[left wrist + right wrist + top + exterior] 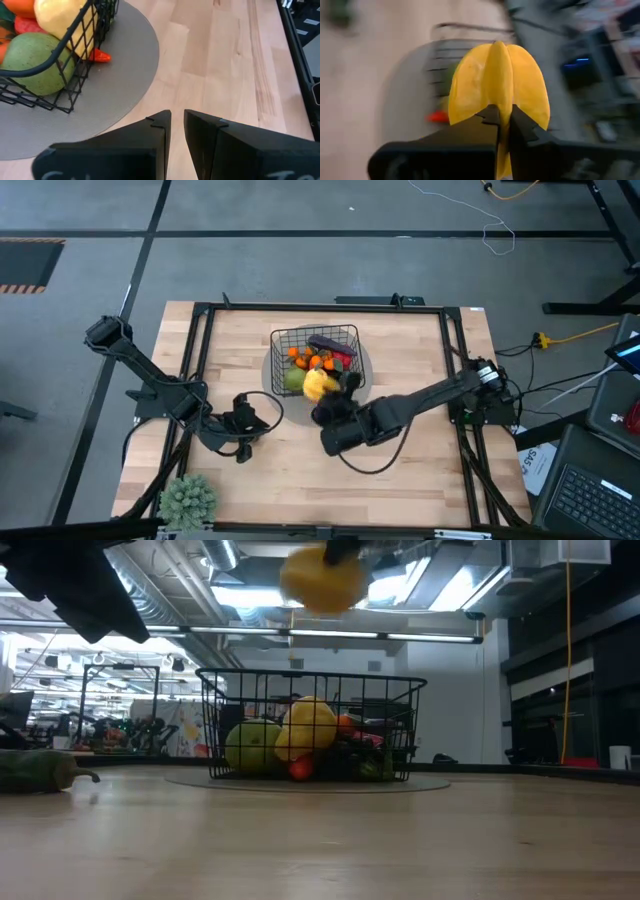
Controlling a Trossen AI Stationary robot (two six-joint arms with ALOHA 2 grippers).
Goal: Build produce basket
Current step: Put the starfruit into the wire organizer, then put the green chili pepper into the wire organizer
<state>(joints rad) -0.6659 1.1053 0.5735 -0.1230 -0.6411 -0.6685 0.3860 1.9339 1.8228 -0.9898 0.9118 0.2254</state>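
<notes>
The black wire basket point(315, 345) point(312, 735) stands on a grey round mat point(125, 65) at the table's middle. It holds a green apple point(37, 65), a yellow piece point(308, 728), orange and red pieces and a dark one. A red tip point(97, 56) pokes out through the mesh at the bottom. My right gripper point(330, 408) point(504, 117) is shut on a yellow ridged fruit point(318, 385) point(322, 580) point(497, 80), high above the basket's near edge. My left gripper point(248, 423) point(177, 116) hangs open over bare wood, left of the basket. My right gripper pinches the yellow ridged fruit by one of its ridges point(503, 112), at the end nearest the fingers. The fingers come from the table's near right side. The fruit is lifted clear, well above the basket's rim, and sticks out beyond the fingertips toward the basket.
A spiky pale-green potted plant point(188, 498) stands at the table's near left corner. A black frame point(200, 310) runs around the wooden top. Bare wood lies near of the basket and to its right. A cable loops under my right arm point(365, 465).
</notes>
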